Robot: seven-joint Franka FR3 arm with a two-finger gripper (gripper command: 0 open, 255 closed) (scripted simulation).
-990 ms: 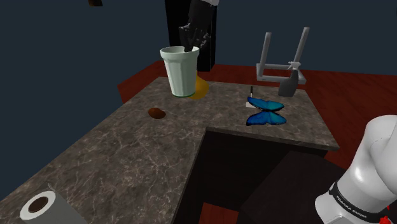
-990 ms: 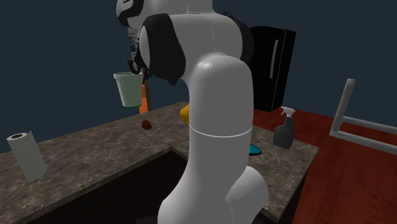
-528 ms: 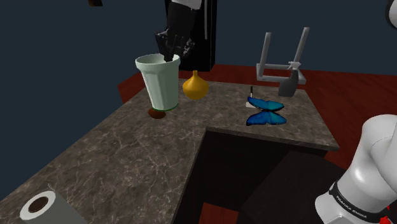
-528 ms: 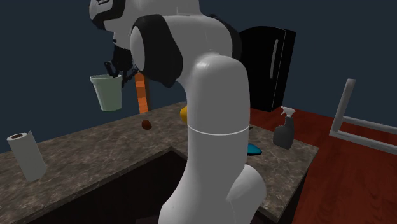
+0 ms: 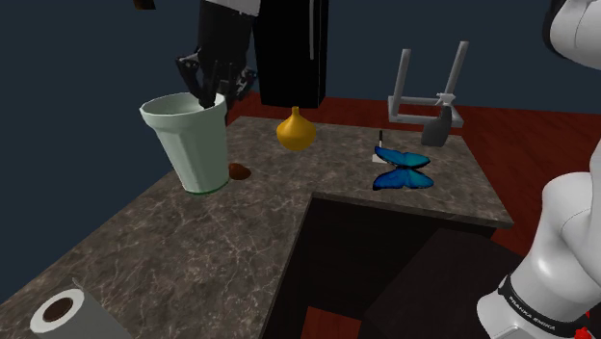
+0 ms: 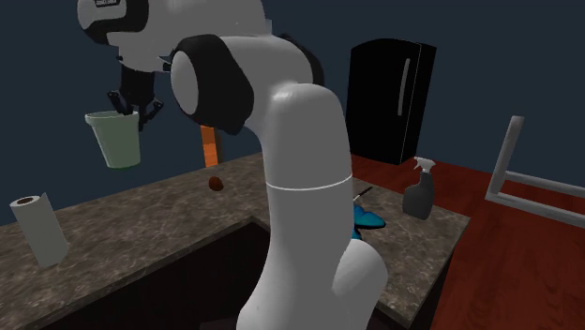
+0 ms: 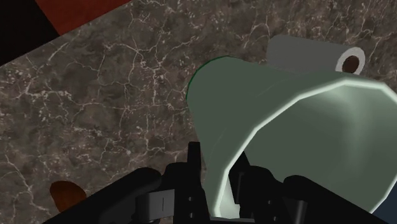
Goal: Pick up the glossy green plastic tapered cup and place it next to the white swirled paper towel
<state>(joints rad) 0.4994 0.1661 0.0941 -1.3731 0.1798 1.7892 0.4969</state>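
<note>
Carrying the pale green cup (image 5: 190,144) by its rim, the hand (image 5: 214,91) is clenched on the cup's wall. The wrist view makes the grip plain: 1 finger sits inside the mouth and 1 outside, with the wall pinched between them.

The pick-up looks done. What is left, as I judge it, is most of the trip to the paper towel (image 5: 63,313), then lowering the cup and letting it go upright just beside the roll.

The shoulder view leaves the height unclear, because the cup's base overlaps the tabletop (image 5: 222,250) there. The second exterior view settles it: the cup (image 6: 115,139) hangs in the air under the hand (image 6: 131,105), higher than the paper towel (image 6: 37,228) and well apart from it.

The wrist view adds the line of travel. Past the cup's (image 7: 267,121) flared mouth, the paper towel (image 7: 318,54) stands on the tabletop (image 7: 95,95) with its brown core showing.

The shoulder view also takes in a small brown lump (image 5: 238,171), a yellow vase (image 5: 295,130), a blue butterfly (image 5: 400,169) and a spray bottle (image 5: 435,123). All 4 are farther from the paper towel than the cup is, so nothing seems to stand near the roll.
</note>
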